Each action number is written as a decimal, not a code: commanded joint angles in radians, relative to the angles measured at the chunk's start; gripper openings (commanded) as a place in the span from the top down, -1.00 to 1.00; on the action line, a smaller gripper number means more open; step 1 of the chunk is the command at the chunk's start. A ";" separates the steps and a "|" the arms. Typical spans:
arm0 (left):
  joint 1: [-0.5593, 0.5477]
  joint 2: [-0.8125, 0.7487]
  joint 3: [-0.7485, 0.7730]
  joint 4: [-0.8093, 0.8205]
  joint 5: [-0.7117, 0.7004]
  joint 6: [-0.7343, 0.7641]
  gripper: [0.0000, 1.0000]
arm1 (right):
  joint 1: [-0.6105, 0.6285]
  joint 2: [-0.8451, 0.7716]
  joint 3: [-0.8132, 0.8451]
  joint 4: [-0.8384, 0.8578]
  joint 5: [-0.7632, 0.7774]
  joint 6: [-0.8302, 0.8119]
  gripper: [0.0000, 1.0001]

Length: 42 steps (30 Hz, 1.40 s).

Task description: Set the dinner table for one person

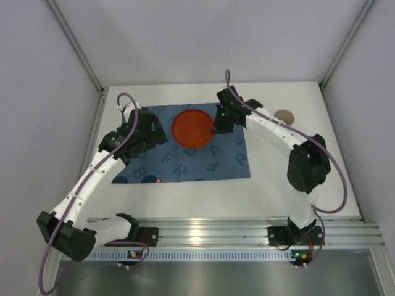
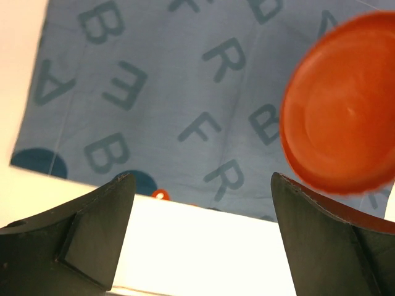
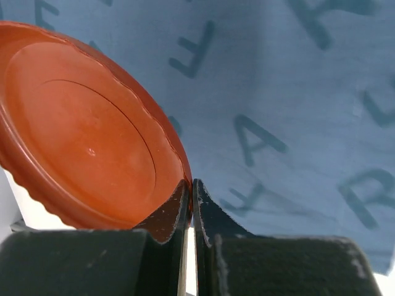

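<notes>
You are looking down at one big white dinner table (image 1: 278,191). It fills the floor of the space. Pale grey walls (image 1: 37,92) stand around it, and a shiny metal rail (image 1: 203,233) runs along the near side.

Count with me. There is one blue mat (image 1: 228,161) with letters on it, lying flat on the table's left and middle. There is one orange plate (image 1: 192,127) held up above the mat. There is one small tan round thing (image 1: 284,116) on the bare table, off to the right.

Your left gripper (image 2: 202,180) is spread wide and holds nothing. It hangs over the left part of the mat (image 2: 154,92), with the plate (image 2: 345,117) off to one side.

Your right gripper (image 3: 190,185) is pinched almost tight on the rim of the plate (image 3: 80,123).

Only the top view shows the tan round thing and the walls. Only the right wrist view shows the pinch up close.
</notes>
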 commanded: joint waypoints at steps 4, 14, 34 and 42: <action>0.003 -0.135 -0.078 -0.154 -0.067 -0.068 -0.93 | 0.068 0.217 0.278 0.038 -0.062 -0.001 1.00; 0.003 -0.250 -0.085 -0.270 -0.081 -0.096 -0.93 | 0.094 0.431 0.381 0.063 -0.085 0.029 1.00; -0.004 -0.068 -0.068 -0.111 0.095 -0.062 -0.88 | -0.105 -0.142 -0.221 0.121 -0.069 -0.088 -0.58; -0.027 -0.055 -0.161 -0.002 0.156 -0.085 -0.85 | -0.249 -0.476 -0.729 0.106 -0.025 -0.093 -0.55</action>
